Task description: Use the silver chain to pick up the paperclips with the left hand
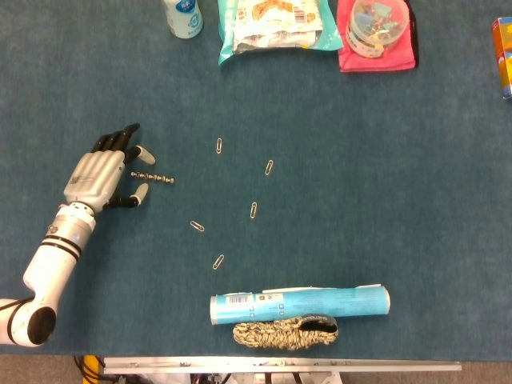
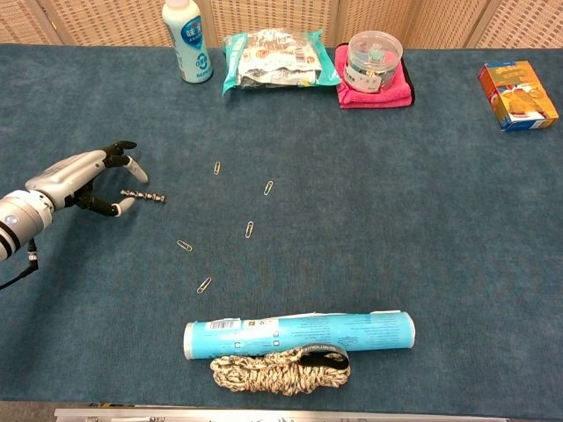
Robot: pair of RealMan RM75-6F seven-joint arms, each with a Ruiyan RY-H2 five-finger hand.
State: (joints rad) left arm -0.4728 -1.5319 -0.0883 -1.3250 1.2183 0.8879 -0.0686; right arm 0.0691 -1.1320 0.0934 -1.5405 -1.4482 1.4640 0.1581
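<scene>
We see our left hand [image 1: 102, 178] with fingers [image 1: 139, 152] apart, bracketing the near end of the silver chain [image 1: 153, 177] on the worktop [image 1: 384, 184]. Closing carelessly could nudge it toward the paperclips [image 1: 254, 210] beyond the fingertips.

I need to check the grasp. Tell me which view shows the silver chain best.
The head view: from above, the whole silver chain lies in sight, its near end between the left robot hand fingertips. The chest view shows it at more of a slant, its near end also in sight between the fingers.
</scene>
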